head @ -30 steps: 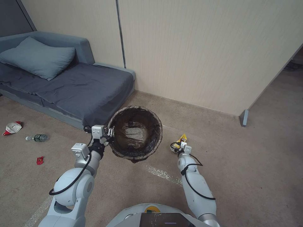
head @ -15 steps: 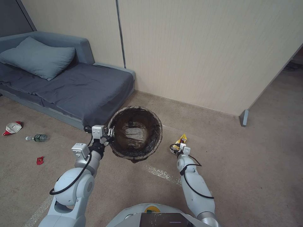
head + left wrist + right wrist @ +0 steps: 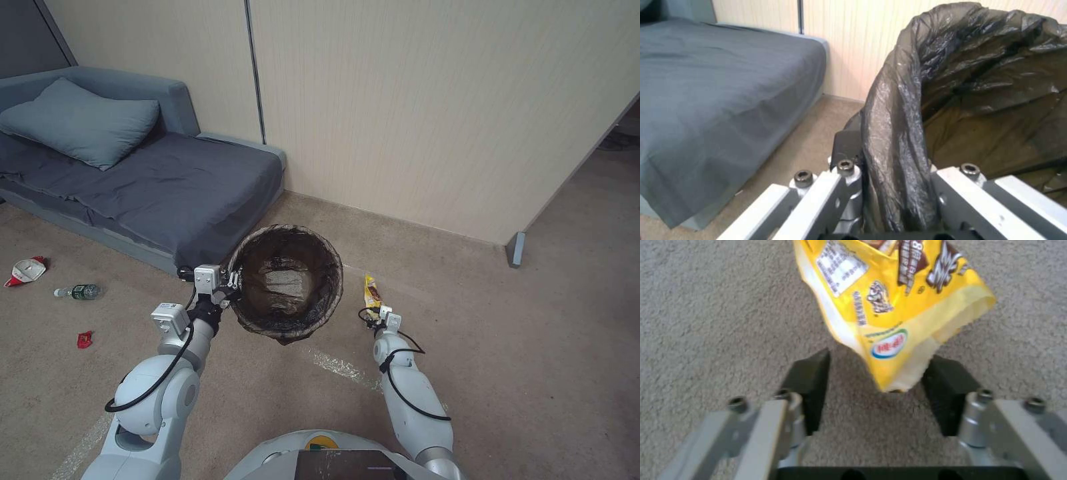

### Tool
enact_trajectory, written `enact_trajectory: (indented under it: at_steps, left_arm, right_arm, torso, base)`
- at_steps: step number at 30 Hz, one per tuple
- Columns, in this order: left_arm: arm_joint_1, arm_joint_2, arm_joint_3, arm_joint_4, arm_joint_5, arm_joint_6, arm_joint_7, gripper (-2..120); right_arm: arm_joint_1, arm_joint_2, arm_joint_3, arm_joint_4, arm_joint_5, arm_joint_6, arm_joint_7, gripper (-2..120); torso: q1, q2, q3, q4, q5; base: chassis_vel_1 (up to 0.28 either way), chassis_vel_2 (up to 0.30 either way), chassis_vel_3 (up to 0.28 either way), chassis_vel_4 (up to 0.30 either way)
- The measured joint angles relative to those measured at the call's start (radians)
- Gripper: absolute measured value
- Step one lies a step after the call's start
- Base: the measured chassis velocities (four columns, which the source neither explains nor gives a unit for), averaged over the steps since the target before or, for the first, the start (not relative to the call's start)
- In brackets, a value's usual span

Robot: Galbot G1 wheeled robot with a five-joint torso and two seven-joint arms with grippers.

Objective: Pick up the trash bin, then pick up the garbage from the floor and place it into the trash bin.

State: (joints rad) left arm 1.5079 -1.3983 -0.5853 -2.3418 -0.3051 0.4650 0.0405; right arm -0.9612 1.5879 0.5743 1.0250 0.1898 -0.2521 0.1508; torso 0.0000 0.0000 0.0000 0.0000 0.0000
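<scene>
Left gripper: I pinch the trash bin rim, frame centre.
Right gripper: spread, straddling the yellow snack wrapper tip, upper frame.
Writing: Chinese print, a red-lettered oval logo; I can't read it.

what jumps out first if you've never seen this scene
The trash bin, lined with a dark bag, is held off the floor in the middle, the left gripper shut on its rim. Right of it, the open right gripper brackets a yellow snack wrapper on the carpet.
</scene>
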Motion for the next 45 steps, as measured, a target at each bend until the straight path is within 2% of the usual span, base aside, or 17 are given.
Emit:
enact_trajectory:
  at_steps: [1,3,4,6,7,10,13,27,31,34,35,39,40,43,44,45]
  left_arm:
    - [0.000,0.000,0.000,0.000,0.000,0.000,0.000,7]
    - [0.000,0.000,0.000,0.000,0.000,0.000,0.000,7]
    - [0.000,0.000,0.000,0.000,0.000,0.000,0.000,7]
    - [0.001,0.000,0.001,0.000,0.000,-0.001,0.000,7]
    - [0.001,0.000,0.001,0.000,0.000,-0.001,0.000,7]
    - [0.001,0.000,0.003,0.000,0.000,-0.001,0.001,7]
    - [0.002,0.000,0.003,0.000,0.000,-0.001,0.001,7]
    - [0.008,0.002,0.003,-0.006,0.000,-0.002,0.002,7]
    - [0.007,0.002,0.003,-0.006,0.000,-0.002,0.002,7]
    - [0.006,0.005,0.003,-0.006,-0.001,-0.002,0.002,7]
    - [0.006,0.005,0.003,-0.006,-0.001,-0.002,0.002,7]
    - [0.006,0.007,0.002,0.001,-0.003,-0.003,0.002,7]
    - [0.006,0.007,0.002,0.001,-0.003,-0.003,0.002,7]
    - [0.006,0.010,0.003,0.003,-0.003,-0.003,0.002,7]
    - [0.006,0.010,0.003,0.003,-0.003,-0.003,0.002,7]
    - [0.005,0.010,0.005,0.004,-0.003,-0.003,0.003,7]
  right_arm:
    - [0.000,0.000,0.000,0.000,0.000,0.000,0.000,44]
    - [-0.001,0.000,0.000,0.000,-0.001,0.002,-0.001,34]
    - [-0.001,0.000,0.000,0.000,-0.001,0.002,-0.001,34]
    - [-0.002,-0.001,0.000,0.000,-0.001,0.004,-0.001,24]
    - [-0.002,-0.001,0.000,0.000,-0.001,0.004,-0.001,24]
    - [-0.007,-0.006,0.001,0.002,-0.002,0.008,-0.001,7]
    - [-0.010,-0.010,0.002,0.002,-0.003,0.011,-0.002,0]
    - [-0.024,-0.016,0.004,0.022,-0.024,0.034,0.000,0]
    - [-0.050,-0.026,0.005,0.088,-0.050,0.048,-0.003,0]
    - [-0.115,-0.055,-0.001,0.262,-0.069,0.050,-0.023,0]
    - [-0.115,-0.055,-0.001,0.262,-0.069,0.050,-0.023,0]
    - [-0.214,-0.104,-0.012,0.469,-0.067,0.034,-0.052,0]
    - [-0.214,-0.104,-0.012,0.469,-0.067,0.034,-0.052,0]
    - [-0.297,-0.153,-0.019,0.635,-0.060,0.008,-0.078,0]
    - [-0.297,-0.153,-0.019,0.635,-0.060,0.008,-0.078,0]
    - [-0.325,-0.171,-0.020,0.698,-0.053,-0.004,-0.088,0]
  torso:
    - [0.000,0.000,0.000,0.0000,0.0000]
    - [0.000,0.000,0.000,0.0000,0.0000]
    - [0.000,0.000,0.000,0.0000,0.0000]
    - [0.000,0.000,0.000,0.0000,0.0000]
    - [0.000,0.000,0.000,0.0000,0.0000]
    - [0.000,0.000,0.000,0.0000,0.0000]
    - [0.000,0.000,0.000,0.0000,0.0001]
    - [0.000,0.000,0.000,0.0000,0.0001]
    - [0.000,0.000,0.000,0.0000,0.0002]
    - [0.000,0.000,0.000,0.0000,0.0000]
    - [0.000,0.000,0.000,0.0000,0.0000]
    - [0.000,0.000,0.000,-0.0001,0.0001]
    - [0.000,0.000,0.000,-0.0001,0.0001]
    - [0.000,0.000,0.000,-0.0001,0.0002]
    - [0.000,0.000,0.000,-0.0001,0.0002]
    - [0.000,0.000,0.000,-0.0002,0.0001]
  base:
    - [0.000,0.000,0.000,0.000]
    - [0.000,0.000,0.000,0.000]
    - [0.000,0.000,0.000,0.000]
    - [0.000,0.000,0.000,0.000]
    - [0.000,0.000,0.000,0.000]
    - [0.000,0.000,0.000,0.000]
    - [0.000,0.000,0.000,0.000]
    - [0.000,0.000,0.000,0.000]
    - [0.000,0.000,0.000,0.000]
    - [0.000,0.000,0.000,0.000]
    - [0.000,0.000,0.000,0.000]
    - [0.000,0.000,0.000,0.000]
    - [0.000,0.000,0.000,0.000]
    - [0.000,0.000,0.000,0.000]
    - [0.000,0.000,0.000,0.000]
    - [0.000,0.000,0.000,0.000]
